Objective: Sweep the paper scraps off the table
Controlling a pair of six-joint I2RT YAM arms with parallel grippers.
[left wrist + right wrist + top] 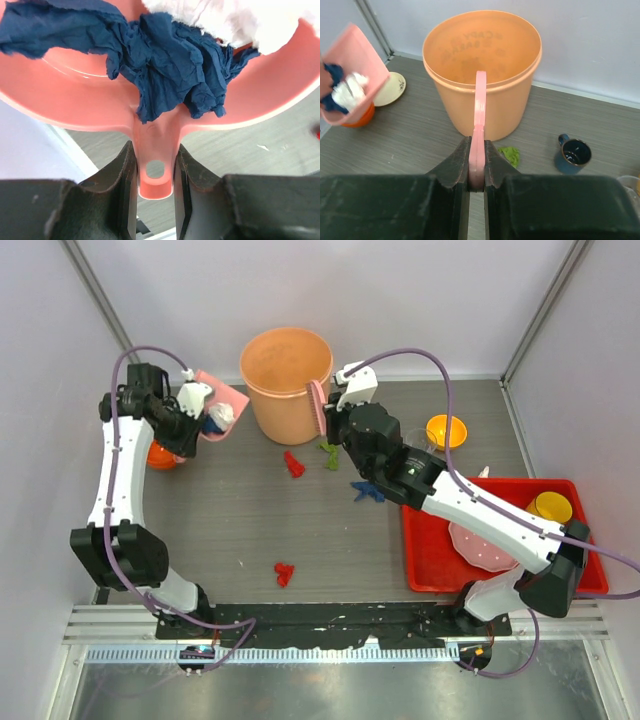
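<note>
My left arm, at far left, rises from its base and folds at the elbow, with the wrist reaching over the back of the table [230, 530]. The left gripper [155, 175] is clamped on the handle of a pink dustpan [75, 107], and the pan extends rightward toward an orange bucket [285, 380]. Only the left wrist camera shows me the load up close: a crumpled blue scrap [170, 70] and a white scrap [240, 20] in the pan.

Loose on the table are:
- a red scrap [284, 573] near the front
- a second red scrap [293, 464] (long axis front to back)
- a green scrap [330, 454]
- a second blue scrap [366, 490], stretched left to right beside my right arm

That arm slants from its base over a red tray [420, 560]. The right gripper [477, 167] pinches a thin pink brush [480, 100] edge-on, pointing at the bucket. Its camera alone shows a dark blue cup [575, 152].
</note>
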